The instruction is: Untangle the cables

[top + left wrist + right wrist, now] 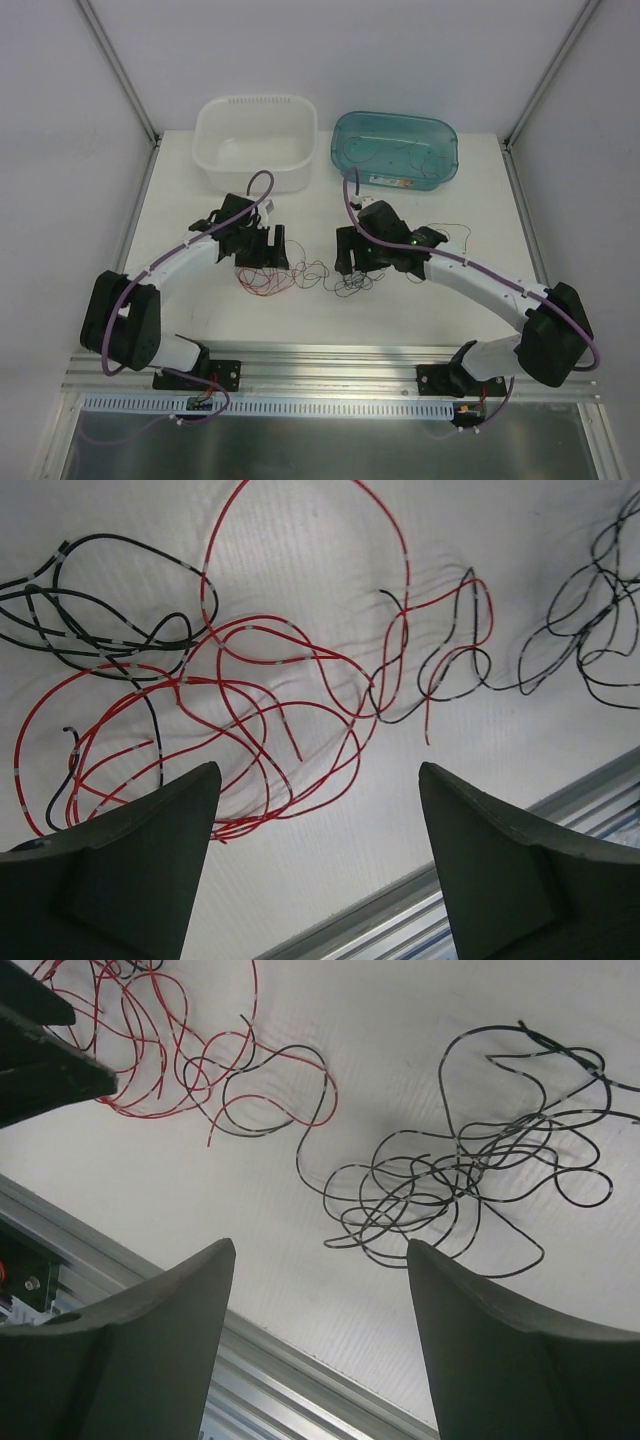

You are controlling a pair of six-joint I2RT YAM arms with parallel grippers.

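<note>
The cables lie loose on the white table as two thin curly tangles. The red tangle (268, 281) sits under my left gripper (263, 262). The black tangle (350, 284) sits under my right gripper (358, 268). One red and one black strand cross between the two heaps. In the left wrist view the red loops (250, 823) spread just beyond the gripper (318, 770), mixed with black strands (100, 645). The right wrist view has the black heap (440, 1175) beyond that gripper (320, 1244). Both grippers hover open with nothing between their fingers.
A white tub (255, 101) and a teal bin (395, 118) holding thin wire stand at the back. Another thin wire (452, 226) lies beside the right arm. An aluminium rail (330, 365) runs along the near edge. The left gripper's body (40, 1055) shows in the right wrist view.
</note>
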